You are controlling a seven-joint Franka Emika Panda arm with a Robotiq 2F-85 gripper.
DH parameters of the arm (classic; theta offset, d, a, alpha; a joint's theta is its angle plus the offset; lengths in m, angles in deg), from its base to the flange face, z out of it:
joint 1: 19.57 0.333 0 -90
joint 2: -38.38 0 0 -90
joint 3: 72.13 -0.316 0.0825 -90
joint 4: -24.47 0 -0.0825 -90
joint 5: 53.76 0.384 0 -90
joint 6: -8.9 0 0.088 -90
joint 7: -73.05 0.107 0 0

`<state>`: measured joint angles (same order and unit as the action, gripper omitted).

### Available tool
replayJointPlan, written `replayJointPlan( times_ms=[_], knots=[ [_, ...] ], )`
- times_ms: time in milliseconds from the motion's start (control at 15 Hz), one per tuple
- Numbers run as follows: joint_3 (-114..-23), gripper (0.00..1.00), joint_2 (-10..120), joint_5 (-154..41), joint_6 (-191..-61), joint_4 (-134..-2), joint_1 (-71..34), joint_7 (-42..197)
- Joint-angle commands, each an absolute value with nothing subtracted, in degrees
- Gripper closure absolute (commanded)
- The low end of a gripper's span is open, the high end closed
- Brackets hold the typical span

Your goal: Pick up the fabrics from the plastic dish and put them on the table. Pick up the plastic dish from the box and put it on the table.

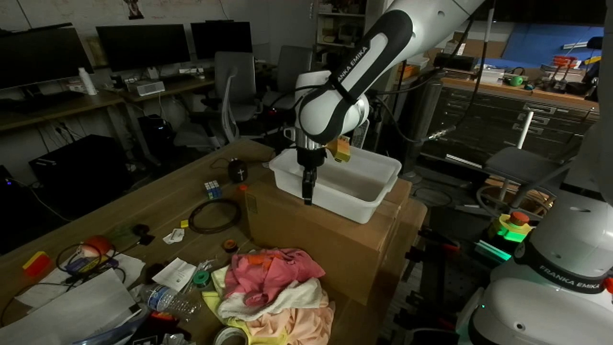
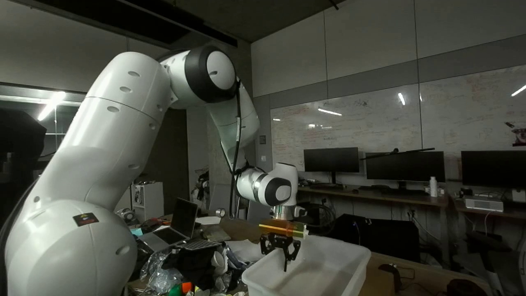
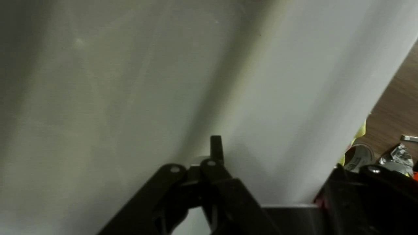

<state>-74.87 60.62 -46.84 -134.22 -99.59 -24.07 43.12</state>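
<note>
The plastic dish point(image 1: 345, 203) stands on the box point(image 1: 306, 230), and I have the gripper point(image 3: 277, 160) straddling the dish's wall, jaws apart, one inside and one outside, presumably because that edge is the easiest part to pinch; whether either jaw touches it I can't tell. Beside the box the fabrics point(image 1: 273, 299) lie heaped on the table point(image 1: 148, 218), so I judge the emptying done.

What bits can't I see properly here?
Tub: in an exterior view, the bottom edge cuts off its near part.
Cloths: in an exterior view, the bottom edge cuts some off; in the wrist view, the tub hides a lot.
Whiteboard writing: in an exterior view, too faint.
Bottle label: in an exterior view, too small.
</note>
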Motion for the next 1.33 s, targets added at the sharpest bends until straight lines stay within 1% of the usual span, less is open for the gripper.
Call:
replayJointPlan(
  times_ms=[0, 67, 133, 200, 267, 333, 400, 867, 1267],
  knots=[
    [-75.42, 0.81, 59.81, -48.65, -135.29, -99.94, -24.82, 44.81],
    [-75.44, 0.87, 59.53, -48.84, -135.26, -100.05, -24.83, 45.04],
    [-75.39, 0.95, 59.22, -49.21, -135.32, -100.13, -24.8, 45.36],
    [-75.35, 0.97, 58.84, -49.51, -135.32, -100.18, -24.79, 45.67],
    [-75.59, 1.0, 58.0, -49.11, -135.03, -100.38, -25.0, 45.91],
    [-75.61, 0.97, 57.29, -49.05, -135.25, -100.6, -24.99, 46.25],
    [-75.69, 1.0, 56.48, -48.79, -135.38, -100.69, -25.05, 46.29],
    [-75.39, 0.99, 51.83, -49.05, -137.0, -101.67, -24.26, 47.04],
    [-74.49, 0.99, 46.71, -53.82, -144.06, -104.91, -22.29, 50.66]
  ],
)
